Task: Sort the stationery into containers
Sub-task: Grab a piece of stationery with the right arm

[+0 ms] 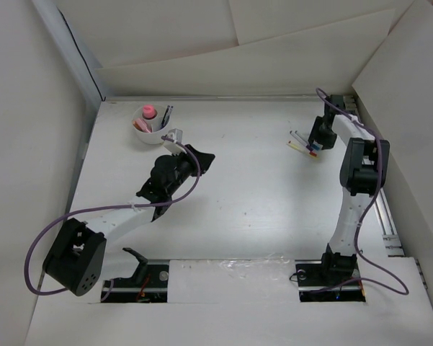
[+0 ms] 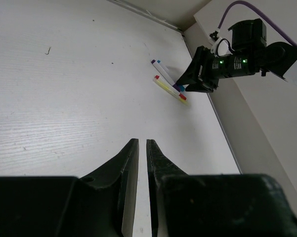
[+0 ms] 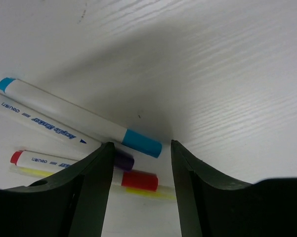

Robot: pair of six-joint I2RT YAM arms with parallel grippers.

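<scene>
The table (image 3: 227, 59) is faced with a white, wood-grained surface that is finely ridged and matt, with only a faint sheen. The markers (image 3: 74, 116) are made of smooth plastic: the white barrels are softly glossy and carry printed lettering, and the coloured caps are finished alike. The right gripper (image 3: 142, 150) and the left gripper (image 2: 142, 145) are moulded in black plastic, matt and slightly grainy. The cup (image 1: 148, 139) is formed of smooth, lightly glossy white plastic. The left arm (image 1: 115, 220) is cased in smooth white plastic, with black matt housings at its joints. The surrounding panels (image 1: 274, 58) are seen as matt white board.
</scene>
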